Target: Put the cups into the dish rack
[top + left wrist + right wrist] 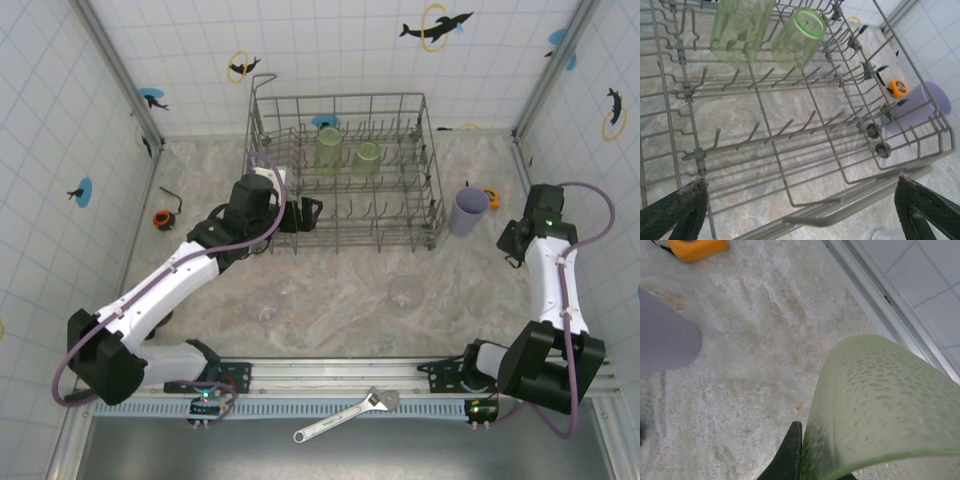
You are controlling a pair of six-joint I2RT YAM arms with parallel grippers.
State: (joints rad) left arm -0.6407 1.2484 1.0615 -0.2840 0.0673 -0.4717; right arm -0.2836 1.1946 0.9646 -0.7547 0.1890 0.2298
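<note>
The grey wire dish rack point(430, 225) stands at the back middle with two green cups point(329, 148) point(367, 158) upside down on its tines. My left gripper point(305, 214) is open at the rack's front left rim, with nothing between its wide-spread fingers point(687, 207). My right gripper point(513, 240) is shut on a third green cup point(890, 405), low over the table at the right. The lavender cup point(468, 212) stands just left of it. Two clear cups point(262, 305) point(405, 292) sit in front of the rack. The black mug is out of view.
An orange tape measure point(490, 197) lies behind the lavender cup. A small orange-and-black item point(163, 217) and a hex key point(172, 195) lie at the left wall. A wrench point(345, 415) rests on the front rail. The tiled right wall point(920, 300) is close to my right gripper.
</note>
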